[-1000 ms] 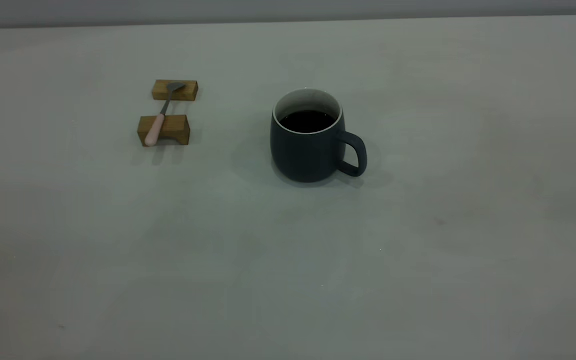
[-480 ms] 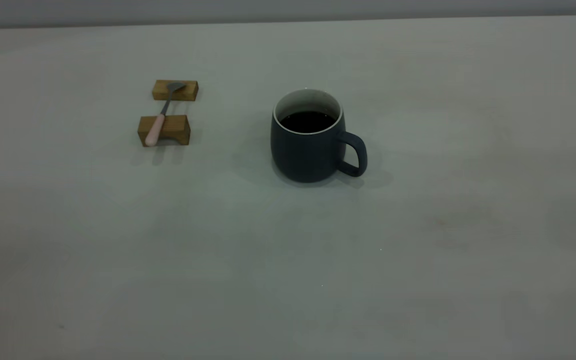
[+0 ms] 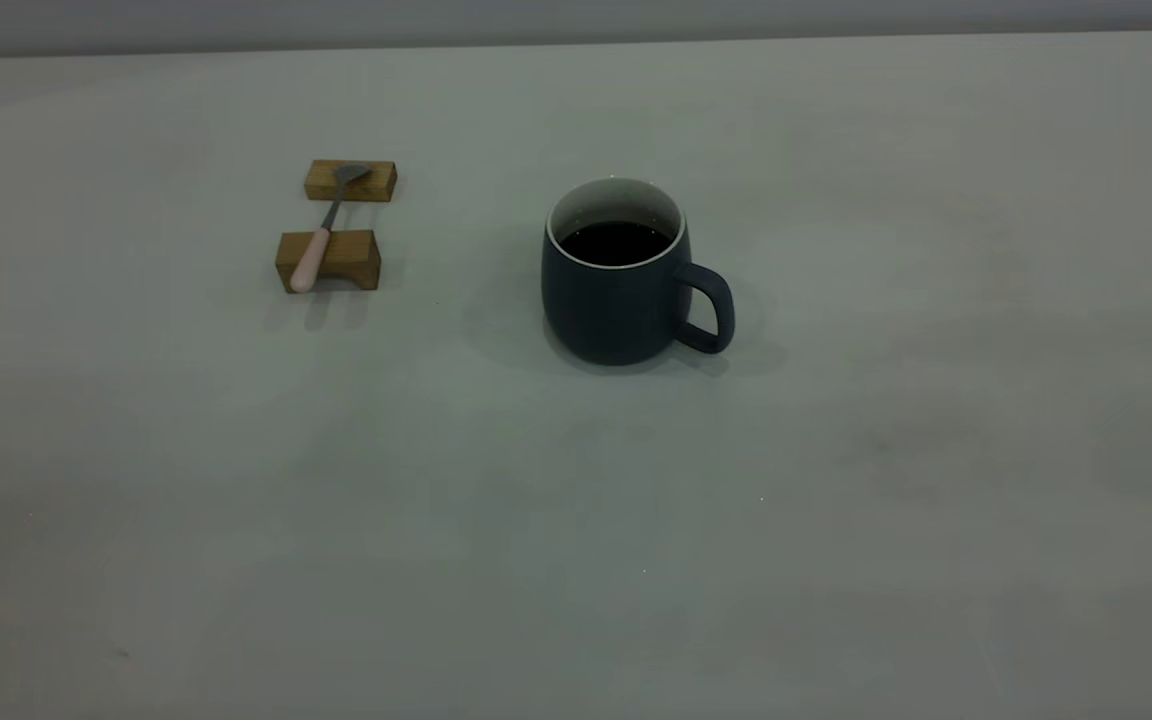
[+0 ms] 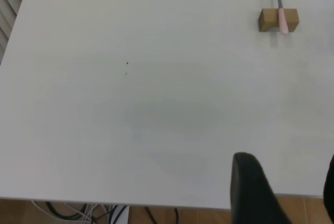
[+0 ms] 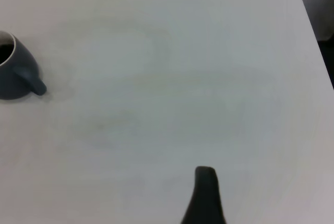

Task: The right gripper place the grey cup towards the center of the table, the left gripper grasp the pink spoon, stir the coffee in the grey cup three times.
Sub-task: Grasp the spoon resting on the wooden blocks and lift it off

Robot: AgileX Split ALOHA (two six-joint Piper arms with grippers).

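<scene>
No readable writing or brand marks are showing anywhere. One grey cup (image 3: 616,280), rounded and matte with a white interior and loop handle, is sitting upright on the pale matte desk (image 3: 576,520), holding glossy dark coffee (image 3: 616,243). One pink spoon (image 3: 321,235) is lying across two brown wooden blocks (image 3: 328,259), well apart from the cup. The left end effector (image 4: 284,192) is hovering far from the spoon, its dark fingers (image 4: 250,187) standing apart. The right end effector (image 5: 204,198) is hanging well away from the cup; whether it is spread or closed cannot be told.
</scene>
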